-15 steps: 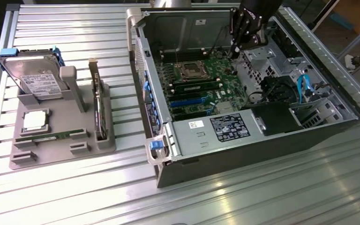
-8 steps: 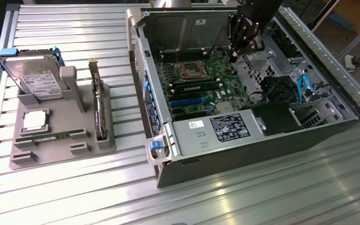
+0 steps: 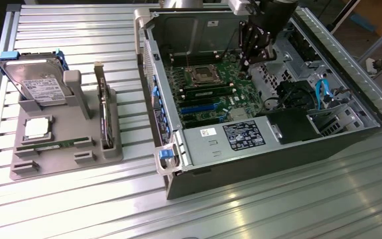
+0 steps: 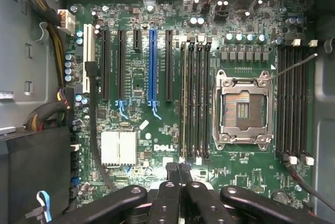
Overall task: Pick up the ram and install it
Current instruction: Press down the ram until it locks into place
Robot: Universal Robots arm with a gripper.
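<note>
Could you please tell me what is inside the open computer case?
A green motherboard with an empty processor socket, black slots, and the shut gripper above them. The gripper covers the board's edge beneath it.

I see a green motherboard (image 4: 157, 145) with one blue slot (image 4: 152, 62) among black ones, and a white slot (image 4: 89, 43). My pincer (image 4: 179, 169) is black. The ram (image 3: 51, 146) is green, its tray (image 3: 58, 162) grey, the ribbed table (image 3: 277, 214) silver.

Ribbed metal table (image 3: 244, 214) gleams; grey holder (image 3: 58, 163) looks matt plastic (pincer (image 4: 180, 169) likewise matt, black).
</note>
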